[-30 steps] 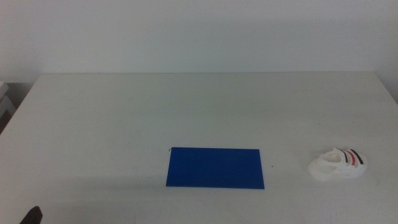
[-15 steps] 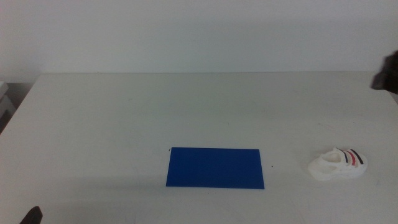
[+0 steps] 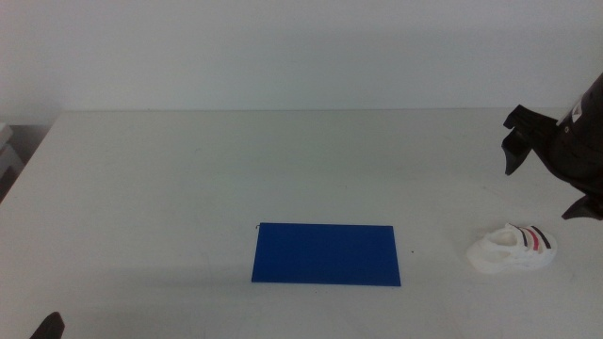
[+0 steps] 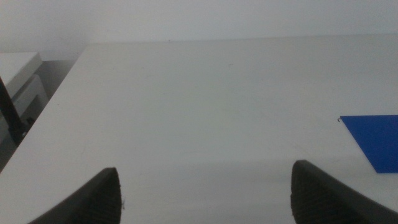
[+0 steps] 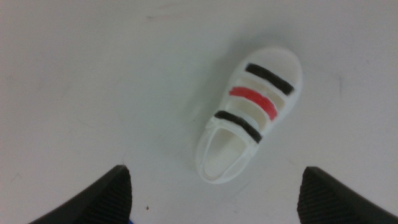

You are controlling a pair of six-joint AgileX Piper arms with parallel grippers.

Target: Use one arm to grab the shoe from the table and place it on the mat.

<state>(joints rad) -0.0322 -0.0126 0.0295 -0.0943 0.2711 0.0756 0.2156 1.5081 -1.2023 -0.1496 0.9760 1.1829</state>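
Note:
The shoe (image 3: 513,249), a small white sandal with black and red straps, lies on the table (image 3: 283,160) near its front right, to the right of the dark-blue mat (image 3: 326,253) and apart from it. The right arm (image 3: 562,151) hangs in from the right edge, above and just behind the shoe. In the right wrist view, my right gripper (image 5: 214,193) is open and looks straight down on the shoe (image 5: 249,121), with nothing between the jaws. My left gripper (image 4: 205,186) is open and empty, low at the front left corner (image 3: 47,328). A corner of the mat (image 4: 373,140) shows in its view.
A pale wall runs behind the table's far edge. A white object (image 3: 8,155) stands off the table's left side. The table's right edge lies close to the shoe.
The right arm has come into the middle view from the right edge and moved in and down toward the shoe. The shoe, the mat and the left gripper have not moved.

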